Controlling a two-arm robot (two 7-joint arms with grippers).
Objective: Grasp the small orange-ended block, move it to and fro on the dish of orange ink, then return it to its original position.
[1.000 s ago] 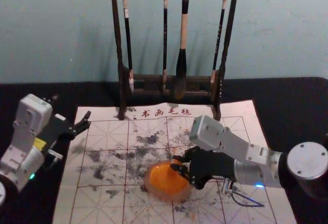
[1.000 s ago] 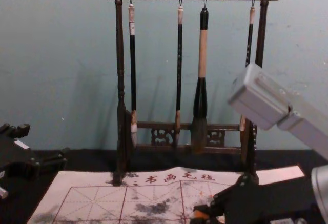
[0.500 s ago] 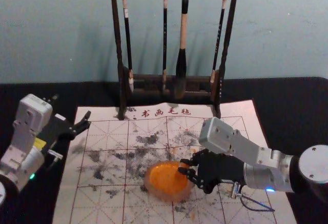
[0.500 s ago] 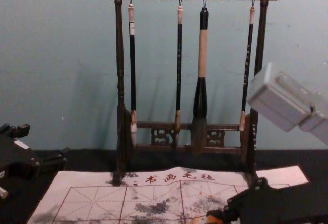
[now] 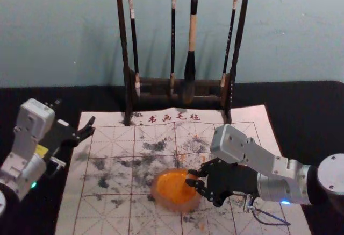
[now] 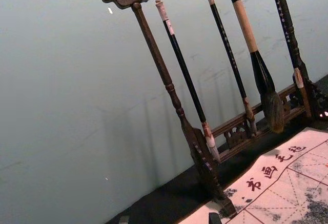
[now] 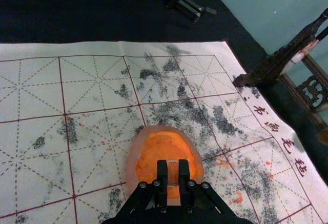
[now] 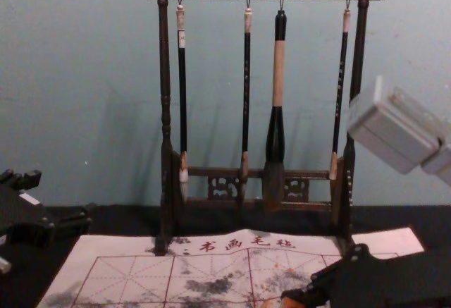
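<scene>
Inking seems partway (only guessing): right gripper, fingers clamped on orange-ended block, over ink dish; return remains. Left gripper idles leftward, fingers apart.

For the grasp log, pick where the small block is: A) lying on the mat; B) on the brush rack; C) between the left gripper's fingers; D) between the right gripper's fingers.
D: the right wrist view shows the block pinched between the fingers of the right gripper.
</scene>
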